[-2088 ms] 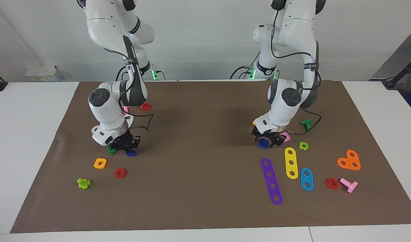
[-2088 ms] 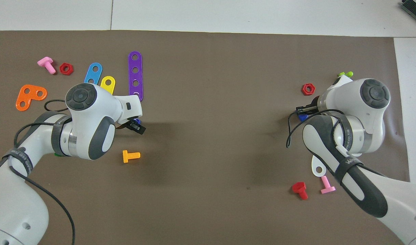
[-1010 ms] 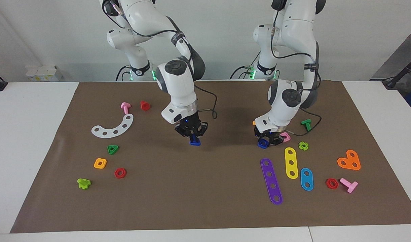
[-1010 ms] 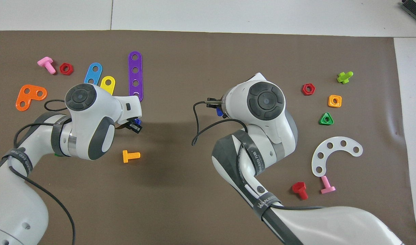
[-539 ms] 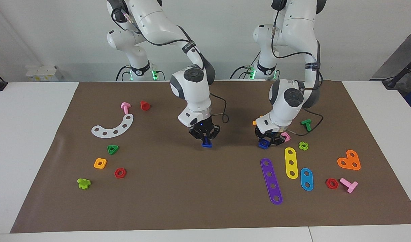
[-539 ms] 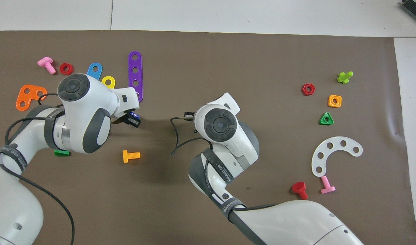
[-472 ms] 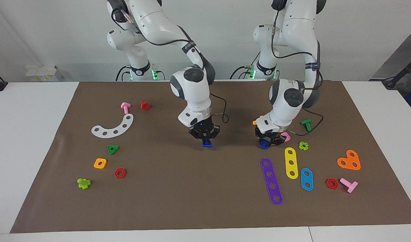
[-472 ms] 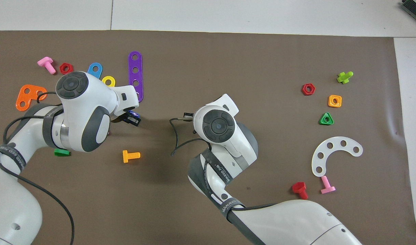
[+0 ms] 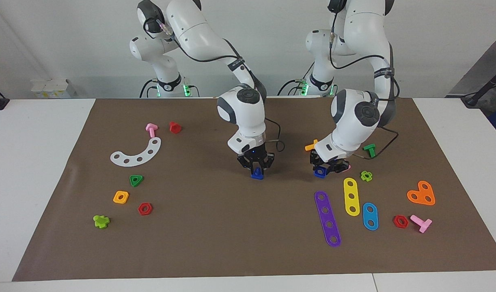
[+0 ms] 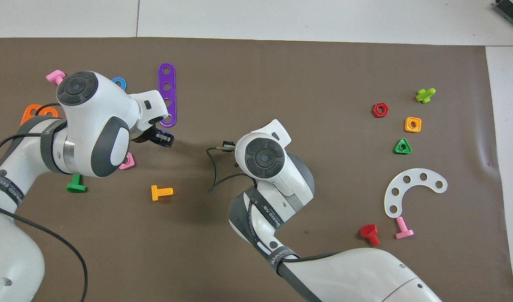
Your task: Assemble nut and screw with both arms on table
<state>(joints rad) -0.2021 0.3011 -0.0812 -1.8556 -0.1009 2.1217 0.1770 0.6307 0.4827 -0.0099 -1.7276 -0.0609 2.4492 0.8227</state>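
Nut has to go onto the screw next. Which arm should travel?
Left, probably: the left hand grips the nut, while the right hand is at the screw over mid-mat, a ready anchor.

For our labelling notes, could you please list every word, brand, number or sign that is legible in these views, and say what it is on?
"WANJEED": white print on the dark strap around the right arm, as far as it can be made out; whatever follows is unreadable.
Print on the band around the left arm: too small to read.
Print on the arm bands in the facing view: too small to read.
Brown mat: no text seen.
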